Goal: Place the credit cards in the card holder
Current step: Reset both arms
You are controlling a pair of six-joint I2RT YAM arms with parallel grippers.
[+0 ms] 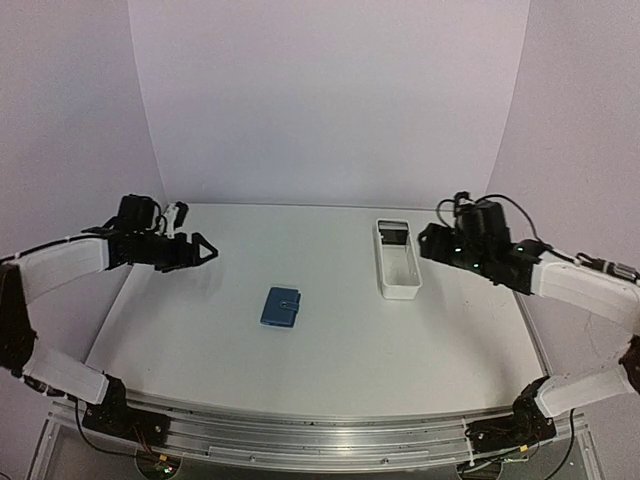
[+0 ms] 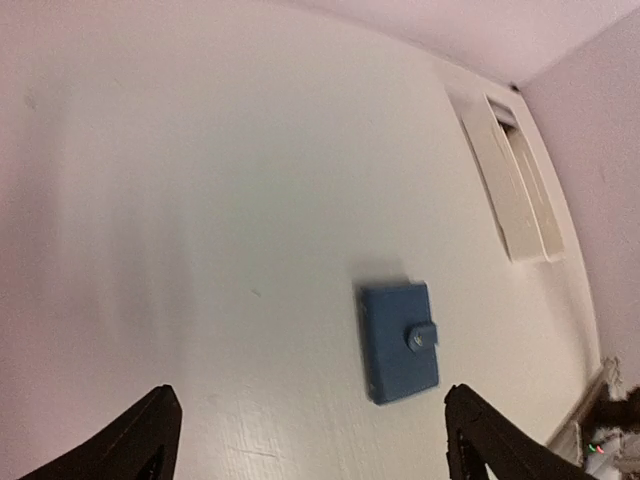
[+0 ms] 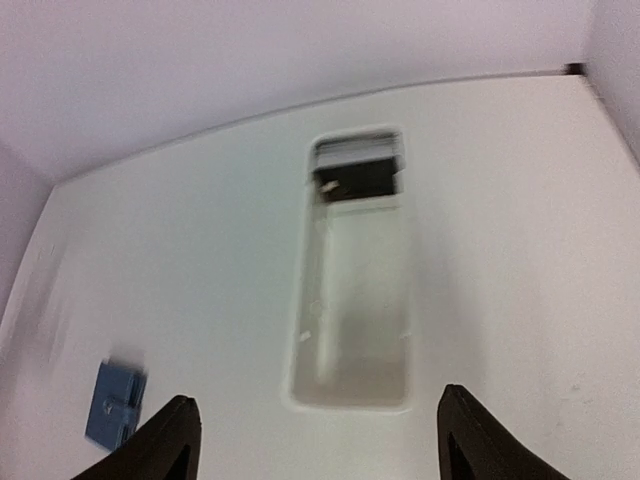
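Top external view: the blue card holder [image 1: 282,307] lies closed and flat on the table [image 1: 350,370], near its middle. The white tray [image 1: 398,262] sits at the holder's 2 o'clock, well apart, with a dark shape [image 1: 392,236] at its far end that is too blurred to name. The left gripper [image 1: 205,250] hovers at the holder's 10 o'clock, fingers spread and holding nothing. The right gripper [image 1: 424,243] hangs at the tray's 3 o'clock, also spread and empty.
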